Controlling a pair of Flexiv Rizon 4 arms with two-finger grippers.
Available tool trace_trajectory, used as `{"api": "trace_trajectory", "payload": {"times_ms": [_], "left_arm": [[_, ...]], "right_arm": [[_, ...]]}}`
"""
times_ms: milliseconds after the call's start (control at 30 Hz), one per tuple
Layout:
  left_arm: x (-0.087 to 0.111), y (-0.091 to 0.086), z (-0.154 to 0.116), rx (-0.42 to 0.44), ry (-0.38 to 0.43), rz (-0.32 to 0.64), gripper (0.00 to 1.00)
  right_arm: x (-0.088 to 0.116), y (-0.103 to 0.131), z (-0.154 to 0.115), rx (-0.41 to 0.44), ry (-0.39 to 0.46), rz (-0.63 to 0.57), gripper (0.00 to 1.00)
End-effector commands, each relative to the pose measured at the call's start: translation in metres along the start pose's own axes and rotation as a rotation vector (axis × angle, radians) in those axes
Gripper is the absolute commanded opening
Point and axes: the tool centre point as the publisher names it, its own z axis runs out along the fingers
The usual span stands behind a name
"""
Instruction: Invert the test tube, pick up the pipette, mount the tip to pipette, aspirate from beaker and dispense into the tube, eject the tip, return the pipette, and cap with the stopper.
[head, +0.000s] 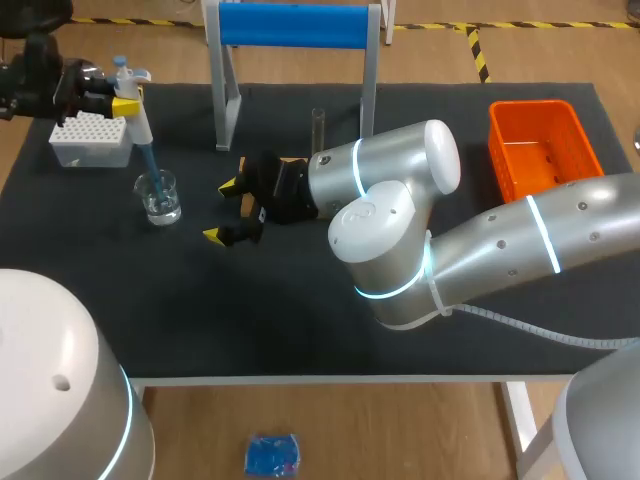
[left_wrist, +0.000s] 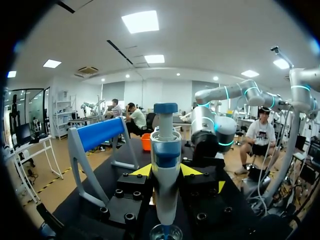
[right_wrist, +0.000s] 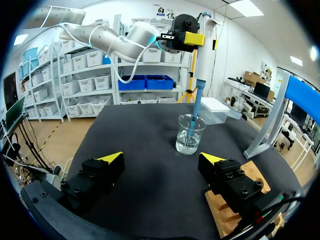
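Gripping pipette (head: 140, 120), tip (head: 147, 163) in beaker (head: 159, 198)

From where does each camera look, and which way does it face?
Head view: above and behind, facing down on the table; left arm and right arm show.
Left wrist view: from that wrist, looks along the left tool, shut on the pipette, toward the right arm.
Right wrist view: from that wrist, past the open right tool, at the beaker.
Shared: head and right wrist views show pipette and beaker.
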Motion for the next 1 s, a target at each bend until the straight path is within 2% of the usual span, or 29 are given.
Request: {"api": "trace_trajectory", "payload": {"times_ms": [33,400,500,700,1000], "left_arm": [[-0.002,0.001,0.000,0.001,0.002,0.002,0.00],[-0.002,0.001,0.000,0.001,0.002,0.002,0.00],[-0.002,0.001,0.000,0.001,0.002,0.002,0.00],[-0.002,0.001,0.000,0.001,0.002,0.002,0.00],[-0.002,0.001,0.000,0.001,0.002,0.002,0.00]], "right_arm": [[0.000,0.000,-0.001,-0.001,0.002,0.001,1.00],[0.015,0.038,-0.044,0.045,-0.087,-0.063,1.00],[0.019,0.050,-0.057,0.057,-0.089,-0.082,1.00],[0.021,0.078,-0.085,0.045,-0.020,-0.147,1.00],[0.004,0.121,-0.116,0.047,0.101,-0.206,1.00]]}}
